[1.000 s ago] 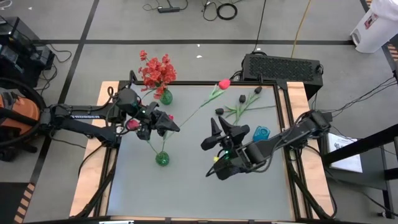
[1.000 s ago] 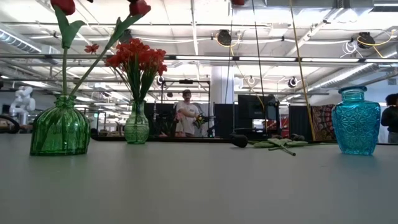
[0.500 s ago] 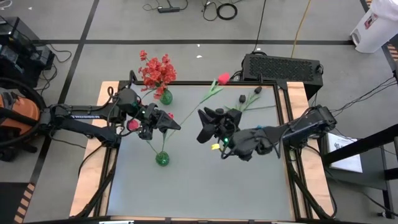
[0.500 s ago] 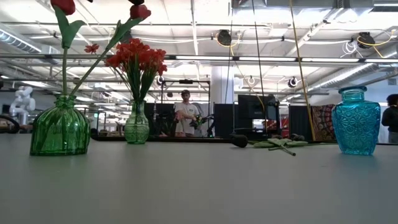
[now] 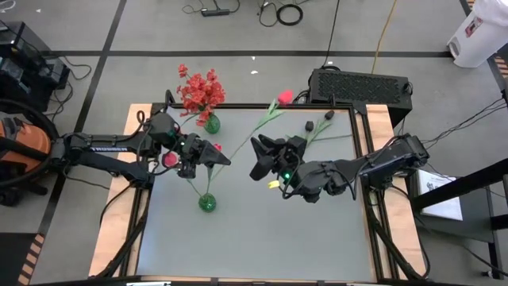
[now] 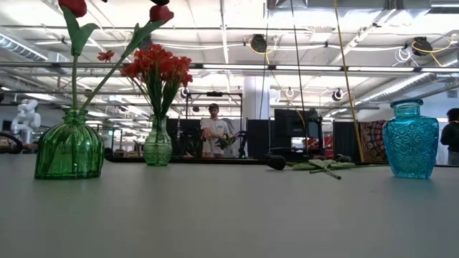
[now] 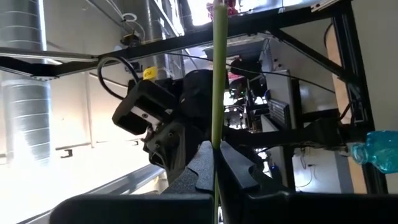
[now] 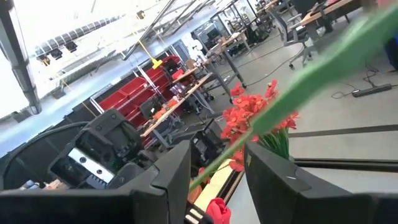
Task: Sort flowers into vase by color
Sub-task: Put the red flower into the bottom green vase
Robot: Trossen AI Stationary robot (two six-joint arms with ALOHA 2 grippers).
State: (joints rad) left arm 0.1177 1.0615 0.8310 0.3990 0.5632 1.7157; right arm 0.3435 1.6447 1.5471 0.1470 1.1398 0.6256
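On the grey table [image 5: 254, 230], the left gripper [image 5: 213, 156] sits above and just behind the near green vase [image 5: 206, 202], its fingers pressed tight on a thin green stem [image 7: 218, 93]. In the left wrist view that stem runs straight up between the two dark fingers, along the line of the gripper.

The near green vase holds red tulip-like buds; in the low view one stem stands close to upright with its bud [image 6: 74, 6] at the top, and a second leans toward the right with its bud [image 6: 161, 12] further over.

The right gripper [image 5: 259, 159] hangs over the middle of the table, its fingers part-way apart just short of the long green stem [image 5: 252, 137] of a red tulip [image 5: 284, 98]. That stem runs diagonally from the gripper toward the far right, the bud lying past the table's far edge. In the right wrist view the stem [image 8: 298, 84] crosses just beyond the fingertips; they do not press on it.

The red clustered-blossom spray [image 5: 198, 89] stands upright in the far green vase [image 5: 211, 124] at the far left. Black-bloomed flowers [image 5: 317, 127] lie flat near the far right corner, stems crossing. The blue vase [image 6: 409, 140] stands on the right side, mostly hidden under the right arm in the high view.
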